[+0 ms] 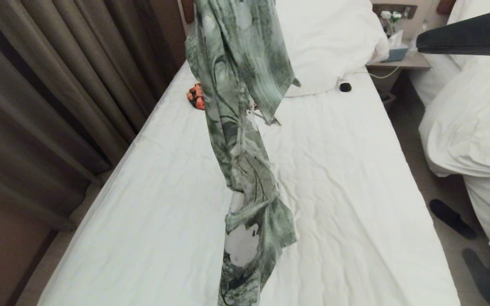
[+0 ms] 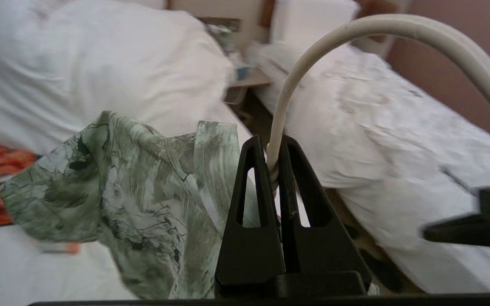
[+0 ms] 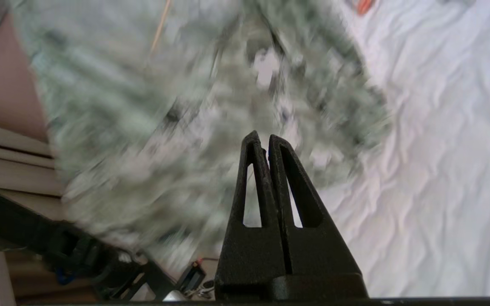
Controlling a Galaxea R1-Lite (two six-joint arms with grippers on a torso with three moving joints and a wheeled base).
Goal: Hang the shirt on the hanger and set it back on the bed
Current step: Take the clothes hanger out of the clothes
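One shirt, one hanger, two beds: the near bed and another bed. One orange garment, one small black object, two dark slippers, one nightstand.

Brown curtains along the left, orange-red floral garment near the pillows, small black object with white cable, nightstand, second white bed, dark slippers on the floor

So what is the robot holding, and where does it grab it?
The left gripper pinches the hanger at the base of its hook, with the shirt dangling from it. The right gripper is shut on nothing.
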